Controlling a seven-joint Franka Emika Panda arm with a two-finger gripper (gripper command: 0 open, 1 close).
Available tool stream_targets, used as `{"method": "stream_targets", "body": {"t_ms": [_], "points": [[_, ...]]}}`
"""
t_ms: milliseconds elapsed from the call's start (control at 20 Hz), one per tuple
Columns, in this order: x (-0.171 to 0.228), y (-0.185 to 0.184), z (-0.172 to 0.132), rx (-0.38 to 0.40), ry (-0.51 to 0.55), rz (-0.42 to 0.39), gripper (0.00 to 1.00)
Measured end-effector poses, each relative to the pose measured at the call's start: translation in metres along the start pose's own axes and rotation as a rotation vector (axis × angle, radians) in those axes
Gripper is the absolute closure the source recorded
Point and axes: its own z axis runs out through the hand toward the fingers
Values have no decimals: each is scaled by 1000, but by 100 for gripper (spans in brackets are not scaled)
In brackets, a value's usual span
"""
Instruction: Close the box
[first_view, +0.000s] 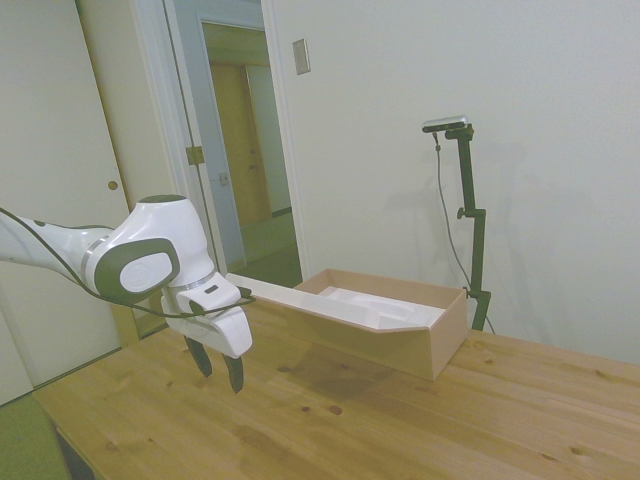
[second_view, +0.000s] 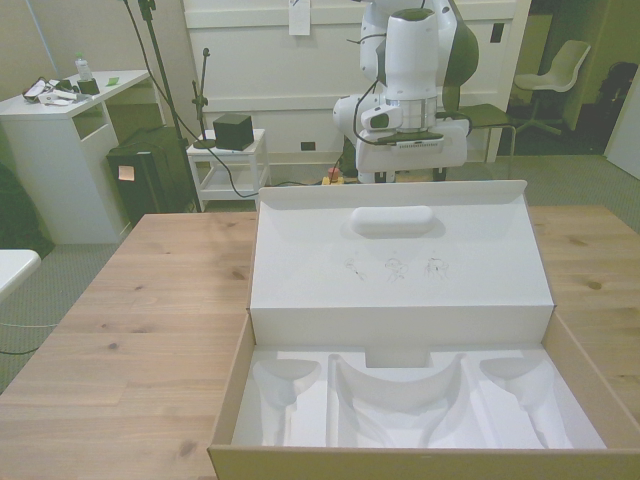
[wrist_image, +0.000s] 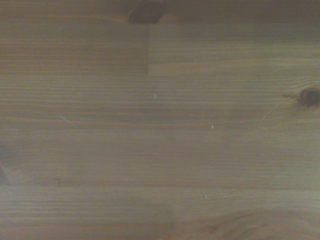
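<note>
Wooden planks of the table (first_view: 330, 420) are being shown bare in the wrist view. On it the box (first_view: 420, 335) is being kept open, its lid (second_view: 400, 265) tilted back toward the gripper (first_view: 219, 367), which is being held just above the table behind the lid, fingers fully parted, gripping nothing.
</note>
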Motion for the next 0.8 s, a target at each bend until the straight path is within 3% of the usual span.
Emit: {"method": "stream_targets", "body": {"t_ms": [500, 800], "points": [[19, 1, -4, 25, 9, 7, 0], [51, -19, -34, 72, 51, 2, 0]]}}
